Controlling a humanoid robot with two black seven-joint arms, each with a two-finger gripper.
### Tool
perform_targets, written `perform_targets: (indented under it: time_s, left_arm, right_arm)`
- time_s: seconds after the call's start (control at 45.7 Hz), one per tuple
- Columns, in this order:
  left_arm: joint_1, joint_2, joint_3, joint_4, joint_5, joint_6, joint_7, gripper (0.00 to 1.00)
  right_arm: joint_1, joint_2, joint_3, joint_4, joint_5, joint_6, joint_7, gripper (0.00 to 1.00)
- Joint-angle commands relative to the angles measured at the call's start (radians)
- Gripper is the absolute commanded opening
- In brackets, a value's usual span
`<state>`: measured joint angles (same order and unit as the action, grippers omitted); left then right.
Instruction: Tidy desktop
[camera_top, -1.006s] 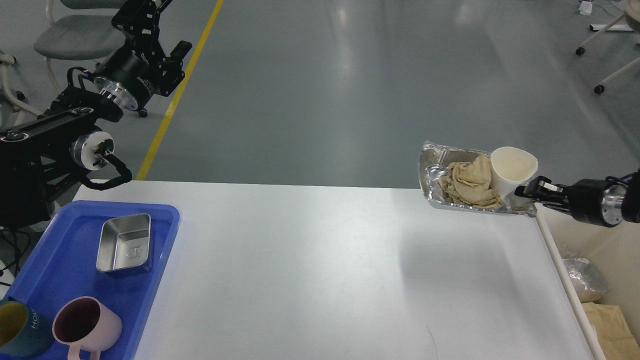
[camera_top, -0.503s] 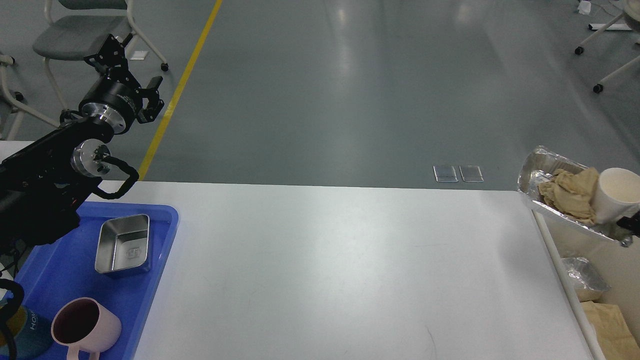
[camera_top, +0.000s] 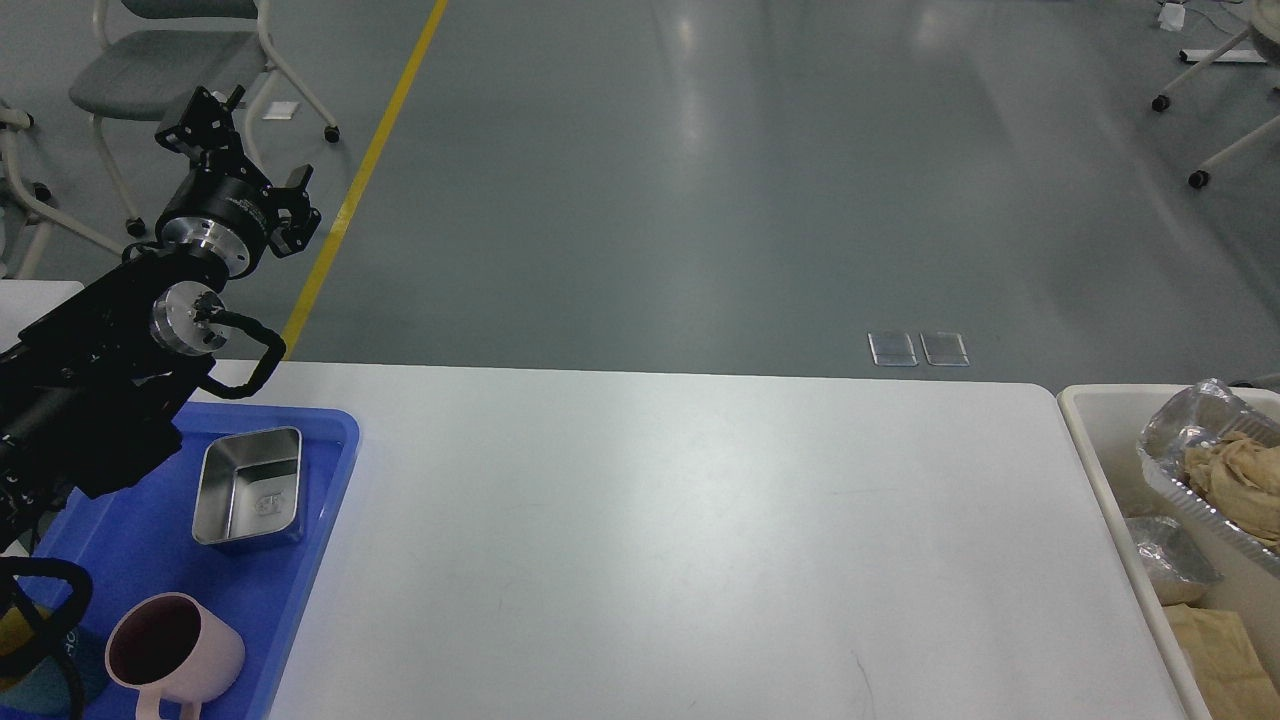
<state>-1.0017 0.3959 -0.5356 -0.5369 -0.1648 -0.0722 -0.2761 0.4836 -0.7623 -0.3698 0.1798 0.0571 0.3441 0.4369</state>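
Our left gripper hangs beyond the large white rectangular tabletop; fingers open. Right gripper out of view. Crinkled foil tray sits tilted over the cream plastic bin; it may spill its beige cloth.

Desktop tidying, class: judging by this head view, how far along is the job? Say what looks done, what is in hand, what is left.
Looks done: the desktop is bare in its middle; the metal tin and pink mug sit in the blue tray.
In hand: the foil tray of crumpled cloth hangs over the cream bin.
Left: apparently only releasing it; the left gripper holds nothing.
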Motion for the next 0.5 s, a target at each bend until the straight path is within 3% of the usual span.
perform_targets:
  time_s: [0.0, 0.262, 0.437, 0.481]
  left_arm:
    - [0.002, 0.0, -0.004, 0.0, 0.002, 0.0, 0.0, 0.96]
    - [0.011, 0.0, -0.007, -0.002, 0.004, 0.0, -0.002, 0.96]
    - [0.014, 0.0, -0.012, -0.002, 0.004, 0.0, -0.002, 0.96]
    - [0.014, 0.0, -0.012, -0.002, 0.004, 0.0, -0.002, 0.96]
  right_arm:
    - [-0.017, 0.001, 0.0, -0.003, 0.082, 0.0, -0.055, 0.0]
    - [-0.053, 0.008, 0.006, -0.002, 0.225, 0.0, -0.148, 0.0]
    - [-0.056, 0.046, 0.009, -0.002, 0.236, -0.025, -0.161, 0.0]
    - [-0.06, 0.047, 0.011, -0.002, 0.237, -0.043, -0.159, 0.14]
